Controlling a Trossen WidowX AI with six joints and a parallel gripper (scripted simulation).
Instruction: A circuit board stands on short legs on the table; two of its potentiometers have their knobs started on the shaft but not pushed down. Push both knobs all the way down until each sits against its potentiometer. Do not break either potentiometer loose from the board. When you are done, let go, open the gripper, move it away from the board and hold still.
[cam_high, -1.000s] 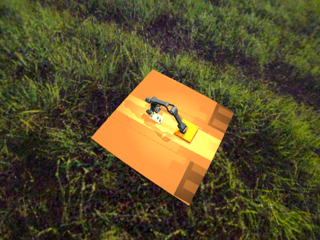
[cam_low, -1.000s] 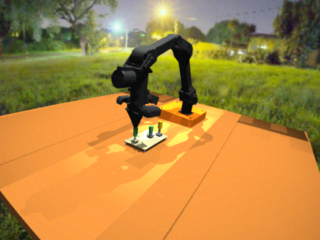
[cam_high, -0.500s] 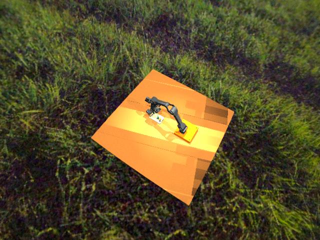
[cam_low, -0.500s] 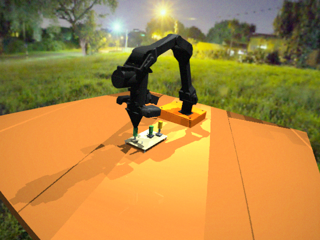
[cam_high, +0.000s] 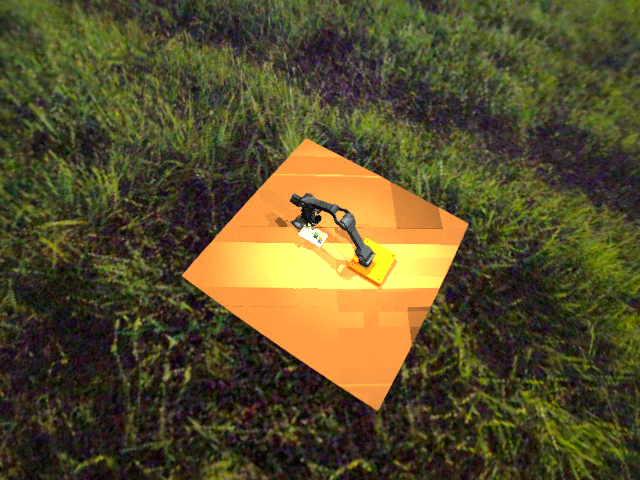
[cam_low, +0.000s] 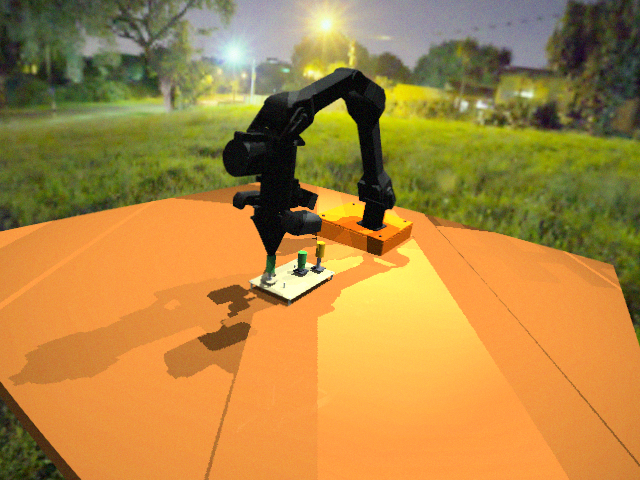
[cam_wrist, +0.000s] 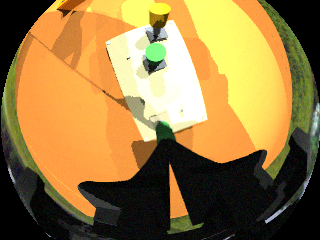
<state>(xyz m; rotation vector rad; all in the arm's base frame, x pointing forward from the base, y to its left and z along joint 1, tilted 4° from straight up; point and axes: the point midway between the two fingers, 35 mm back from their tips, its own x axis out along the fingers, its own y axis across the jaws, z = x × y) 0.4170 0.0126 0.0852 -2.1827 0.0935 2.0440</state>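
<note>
A: Start at the pincer (cam_high: 308, 219) (cam_low: 270, 253) (cam_wrist: 166, 143), pls. Wide or narrow?
B: Narrow, closed right up, nothing gripped. Pointing straight down, tips at top of the first green knob (cam_low: 270, 264) (cam_wrist: 165, 132); can't tell re actual contact.
A: Looks of that knob?
B: Dk green, upright, approx. cylinder-shaped, at one end of the board (cam_high: 305, 233) (cam_low: 292, 290) (cam_wrist: 182, 95). Can't tell if fully down on its pot.
A: And next along?
B: Second green knob (cam_high: 315, 235) (cam_low: 302, 259) (cam_wrist: 156, 52), lighter on top, upright over a dk square pot. Then the yellow knob (cam_high: 320, 239) (cam_low: 320, 249) (cam_wrist: 159, 15), at the far end, raised on a pale shaft, w/ bare shaft visible betw. knob and pot.
A: Board itself?
B: Off-white, flat, rectangular, on short legs on the orange table (cam_high: 330, 335) (cam_low: 387, 387) (cam_wrist: 65, 145). Carrying 3 knobs total: 2 green, 1 yellow, roughly in a row. Also a small peg (cam_low: 283, 284) near the front edge.
A: Further out?
B: 1 blk arm (cam_high: 348, 222) (cam_low: 372, 149), bent high over, standing on 1 yellow-orange block (cam_high: 385, 258) (cam_low: 398, 237), apart from the board. Grass (cam_high: 103, 361) (cam_low: 465, 155) all round the table, plus 2 bright lamps, i.e. a warm lamp (cam_low: 325, 23) and a bluish lamp (cam_low: 233, 52), in the bkgd.
</note>
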